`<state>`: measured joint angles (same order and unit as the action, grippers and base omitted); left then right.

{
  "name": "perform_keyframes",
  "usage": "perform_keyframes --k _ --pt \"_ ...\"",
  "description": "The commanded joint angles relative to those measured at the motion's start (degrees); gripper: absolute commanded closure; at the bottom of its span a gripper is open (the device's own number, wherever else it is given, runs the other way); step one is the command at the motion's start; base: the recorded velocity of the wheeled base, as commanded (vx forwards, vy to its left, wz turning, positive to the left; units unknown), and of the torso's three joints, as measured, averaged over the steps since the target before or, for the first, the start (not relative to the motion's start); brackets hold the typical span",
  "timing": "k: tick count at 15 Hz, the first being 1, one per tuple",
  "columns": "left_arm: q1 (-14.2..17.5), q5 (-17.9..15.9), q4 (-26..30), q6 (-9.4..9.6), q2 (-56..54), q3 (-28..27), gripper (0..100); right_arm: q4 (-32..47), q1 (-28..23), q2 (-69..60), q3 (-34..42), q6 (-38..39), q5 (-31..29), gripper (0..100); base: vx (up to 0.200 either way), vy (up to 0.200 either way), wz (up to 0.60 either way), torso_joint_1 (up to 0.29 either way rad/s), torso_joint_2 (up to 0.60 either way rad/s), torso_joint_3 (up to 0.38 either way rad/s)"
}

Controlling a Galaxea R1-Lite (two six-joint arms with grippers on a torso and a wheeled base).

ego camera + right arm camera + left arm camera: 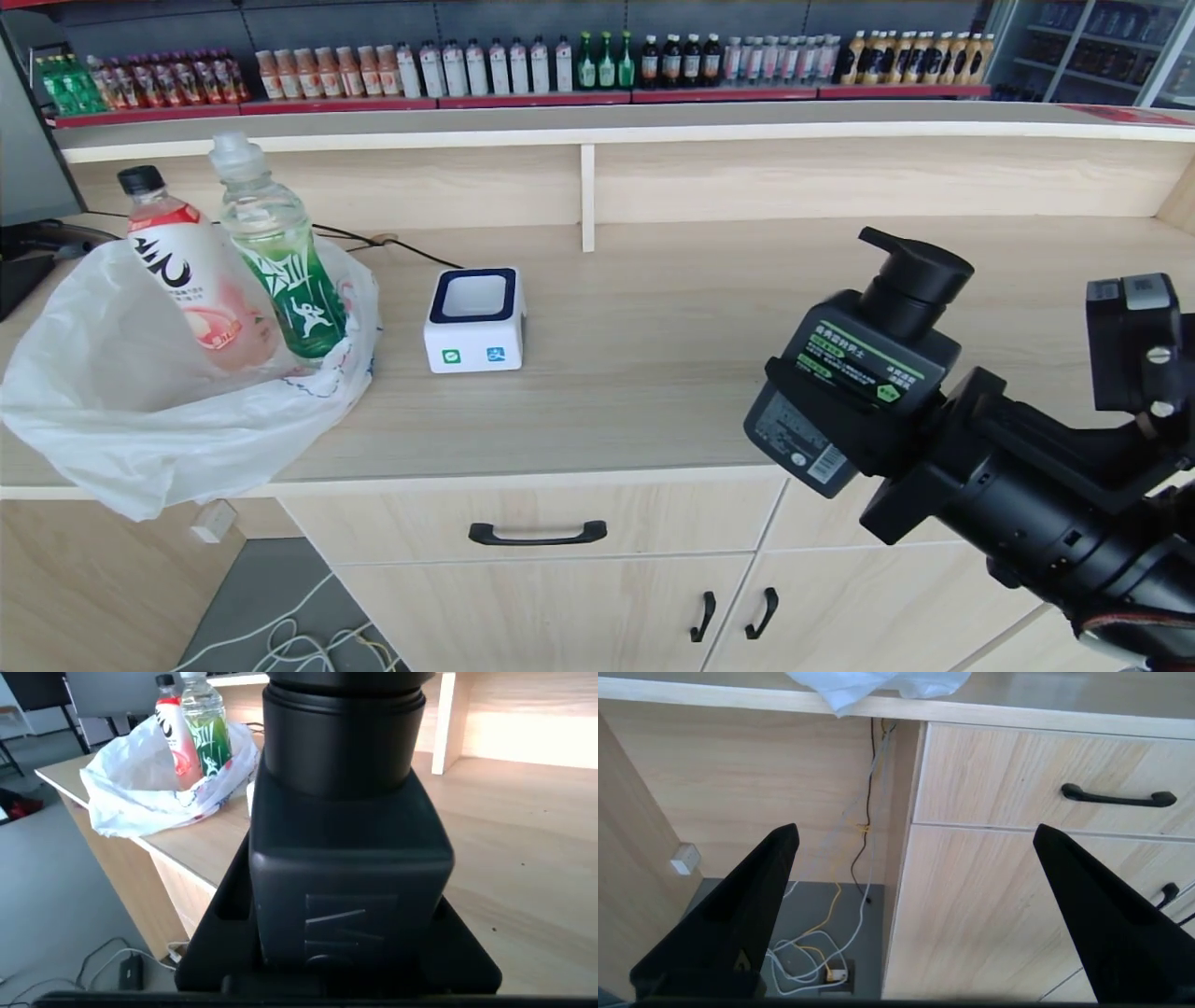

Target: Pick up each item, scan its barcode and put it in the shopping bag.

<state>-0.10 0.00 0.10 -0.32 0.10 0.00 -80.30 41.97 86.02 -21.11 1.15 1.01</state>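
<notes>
- Black pump bottle at 4 o'clock, clamped in right gripper, one side covered.
- Left gripper spread wide, holding nothing.
- Bottles at 9 o'clock, half hidden in shopping bag.

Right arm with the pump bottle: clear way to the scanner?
Likely yes: the right gripper holds the black pump bottle, and only bare counter lies between it and the white scanner box. The shopping bag sits beyond it.

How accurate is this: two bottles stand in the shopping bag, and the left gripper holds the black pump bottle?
One error: the right gripper holds the black pump bottle, as the head view shows. The left gripper is open, holding nothing. Two bottles do stand in the shopping bag.
</notes>
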Motion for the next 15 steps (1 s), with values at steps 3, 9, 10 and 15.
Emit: perform_keyframes --k 3,9,10,15 --pt "0.0 0.0 0.0 -0.12 0.0 0.0 0 0.0 -0.8 -0.8 0.5 0.7 0.0 100 0.000 0.200 0.00 0.001 0.00 0.001" --pt "0.0 0.0 0.0 -0.12 0.1 0.0 0 0.1 -1.0 -1.9 1.5 -0.9 -0.2 100 0.000 0.200 0.00 0.001 0.00 0.003" --pt "0.0 0.0 0.0 -0.12 0.1 0.0 0 0.1 -0.9 -1.7 1.1 -1.2 -0.3 100 0.000 0.200 0.00 0.002 0.00 0.012" --pt "0.0 0.0 -0.1 -0.12 0.0 0.0 0 0.3 -1.1 4.9 -8.1 -4.3 0.1 100 0.000 0.200 0.00 0.002 0.00 0.003"
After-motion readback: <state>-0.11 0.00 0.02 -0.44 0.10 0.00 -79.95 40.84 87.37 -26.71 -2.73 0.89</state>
